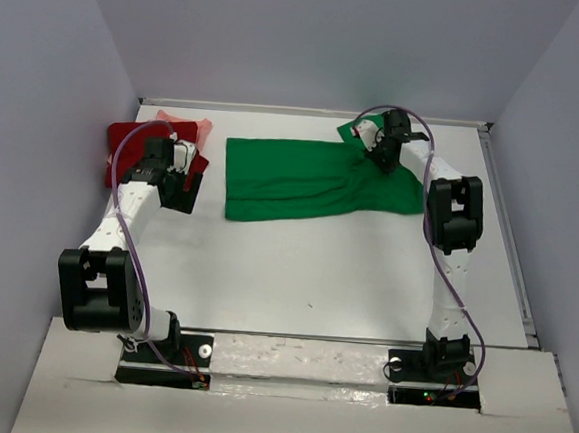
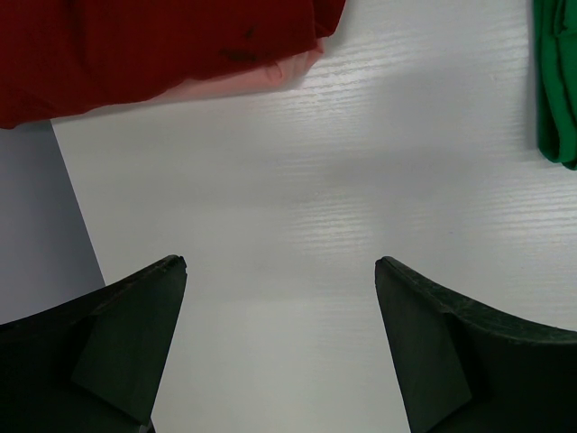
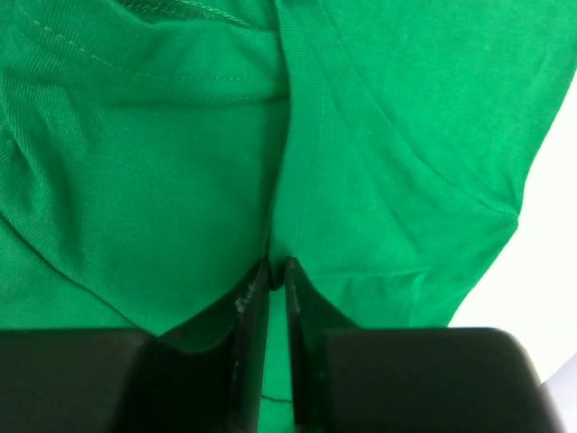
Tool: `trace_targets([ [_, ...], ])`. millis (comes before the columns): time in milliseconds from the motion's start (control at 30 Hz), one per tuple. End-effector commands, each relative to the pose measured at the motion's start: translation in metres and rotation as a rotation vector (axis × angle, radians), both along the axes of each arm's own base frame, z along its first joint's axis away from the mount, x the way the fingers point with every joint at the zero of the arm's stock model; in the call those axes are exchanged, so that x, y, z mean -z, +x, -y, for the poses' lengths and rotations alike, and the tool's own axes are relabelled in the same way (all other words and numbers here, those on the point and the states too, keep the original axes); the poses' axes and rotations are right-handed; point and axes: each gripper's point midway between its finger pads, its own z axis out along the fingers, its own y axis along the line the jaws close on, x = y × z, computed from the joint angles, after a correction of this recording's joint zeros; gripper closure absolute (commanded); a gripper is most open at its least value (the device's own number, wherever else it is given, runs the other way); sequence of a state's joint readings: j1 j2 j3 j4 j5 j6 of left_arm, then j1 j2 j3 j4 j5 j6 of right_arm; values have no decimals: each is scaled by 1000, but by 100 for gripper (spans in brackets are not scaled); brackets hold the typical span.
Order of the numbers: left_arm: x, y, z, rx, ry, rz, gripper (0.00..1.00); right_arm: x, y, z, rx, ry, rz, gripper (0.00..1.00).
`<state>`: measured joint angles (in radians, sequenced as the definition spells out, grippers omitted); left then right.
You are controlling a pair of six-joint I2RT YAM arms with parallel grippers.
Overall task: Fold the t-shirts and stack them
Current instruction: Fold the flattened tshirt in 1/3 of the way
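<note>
Closest to the bases on the left side, the left end effector [image 1: 182, 160] hung released, its fingers spread wide over the white table [image 1: 294, 287] and holding nothing. Just beside it, towards the left wall, the red shirt [image 1: 124, 148] lay bunched, with the pink shirt [image 1: 194, 127] showing at its far edge.

Farther in, the green shirt [image 1: 292, 182] lay spread across the middle of the table, its long axis running left to right. At its far right corner sat the right end effector [image 1: 383, 152], clenched on a raised ridge of the green cloth. From that grip almost the whole shirt stretched away to the left and slightly nearer. We judged that any fold would have to carry the pinched corner that way. The right arm was already on the cloth, while the left stood near the shirt's left edge but apart from it.

The right wrist view showed what the top view hid behind the wrist: the fingers almost together, with a fold and a stitched seam rising between them. Only the top view gave the shirt's full outline. Both the top view and the left wrist view showed the pink cloth lying under the red.
</note>
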<state>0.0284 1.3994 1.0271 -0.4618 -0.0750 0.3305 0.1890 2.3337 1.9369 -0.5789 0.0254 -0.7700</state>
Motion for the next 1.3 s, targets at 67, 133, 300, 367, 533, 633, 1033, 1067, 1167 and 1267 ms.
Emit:
trace_targets([
  [67,-6,3,-1,1,-2,5,1,-3,7,-1,2,17,0,92],
  [133,-6,3,-1,-1,-2,7,1,-2,7,-1,0,17,-2,98],
  [300,-5,2,-1,0,-3,4,1,-5,8,-1,1,17,2,100],
  [367,-6,2,-1,1,-5,6,1,-9,10,-1,-1,16,9,100],
  [533,-8,3,-1,0,-6,12,1,-33,22,0,2,9,70,100],
  [633,-9,3,0,3,-7,15,1,-47,30,0,-3,6,107,100],
  [1033,-7,2,-1,1,-5,12,1,-68,49,4,1,-28,181,100],
  [1067,-8,2,0,4,-6,12,1,-68,49,5,6,-32,183,100],
  [1167,-7,2,-1,0,-8,9,1,-62,53,5,10,-38,187,100],
  [1267,-6,1,0,1,-8,4,1,-58,56,8,18,-50,194,100],
])
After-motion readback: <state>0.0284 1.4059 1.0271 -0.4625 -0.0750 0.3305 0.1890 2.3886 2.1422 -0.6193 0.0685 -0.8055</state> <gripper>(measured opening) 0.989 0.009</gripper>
